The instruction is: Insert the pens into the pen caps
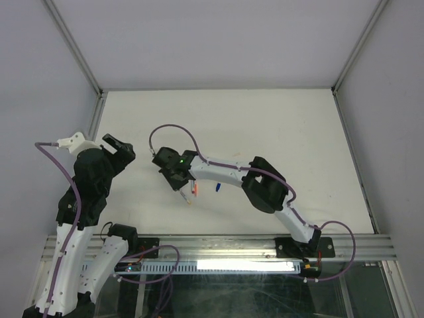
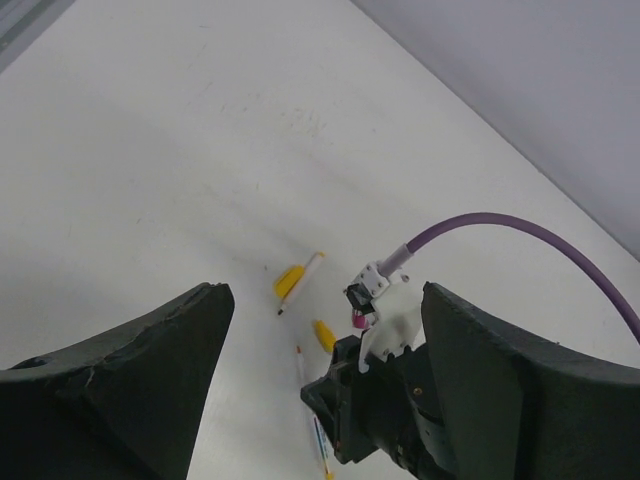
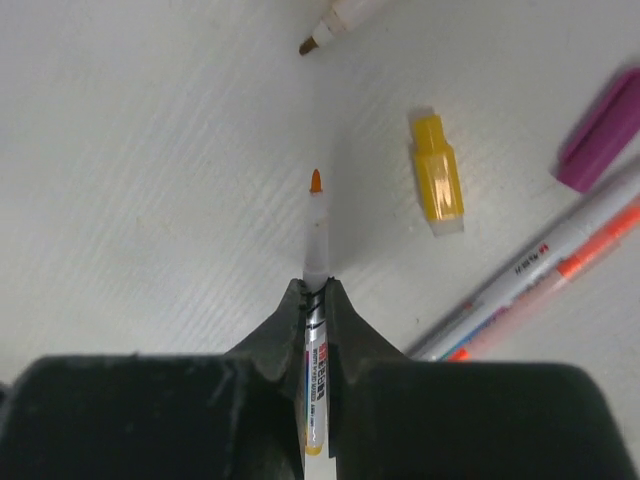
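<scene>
My right gripper is shut on a white pen with an orange tip, which points forward just above the table. A loose yellow cap lies to the right of the tip. A purple cap lies further right. In the left wrist view the same held pen and the yellow cap show beside the right gripper. A pen with a yellow cap beside it lies beyond. My left gripper is open and empty, raised off the table at the left.
Two more pens lie side by side right of my right gripper. Another pen's brown tip shows at the top. A small blue cap lies by the right arm. Grey walls enclose the white table.
</scene>
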{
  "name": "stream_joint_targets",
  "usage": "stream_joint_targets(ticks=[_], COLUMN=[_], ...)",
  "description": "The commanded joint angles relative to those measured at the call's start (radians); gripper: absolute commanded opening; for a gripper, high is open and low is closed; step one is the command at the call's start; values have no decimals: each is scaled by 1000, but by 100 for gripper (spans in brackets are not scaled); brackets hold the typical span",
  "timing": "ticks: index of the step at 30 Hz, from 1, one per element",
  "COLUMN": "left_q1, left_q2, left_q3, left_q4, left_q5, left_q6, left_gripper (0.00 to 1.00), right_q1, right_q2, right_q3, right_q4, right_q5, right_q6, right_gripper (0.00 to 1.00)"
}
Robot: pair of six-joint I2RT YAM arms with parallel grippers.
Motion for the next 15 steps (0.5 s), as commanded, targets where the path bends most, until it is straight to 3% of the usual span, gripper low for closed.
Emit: stream_joint_targets(ticks=[1, 9, 15], left_q1=[7, 6, 1], left_q2=[-7, 27, 151], left_q3=[17, -33, -106], left_q4=[118, 275, 486], left_q5=[122, 418, 740], left_q6=[68, 132, 47], left_gripper=[83, 87, 82], right_q1=[-18, -174, -293], right_q2=[-242, -634, -853], right_q3=[-115, -568, -805], right_q4=[139, 501, 692], right_q5=[-21, -146, -208], right_q6=[113, 348, 527], right_gripper=[0, 0, 1])
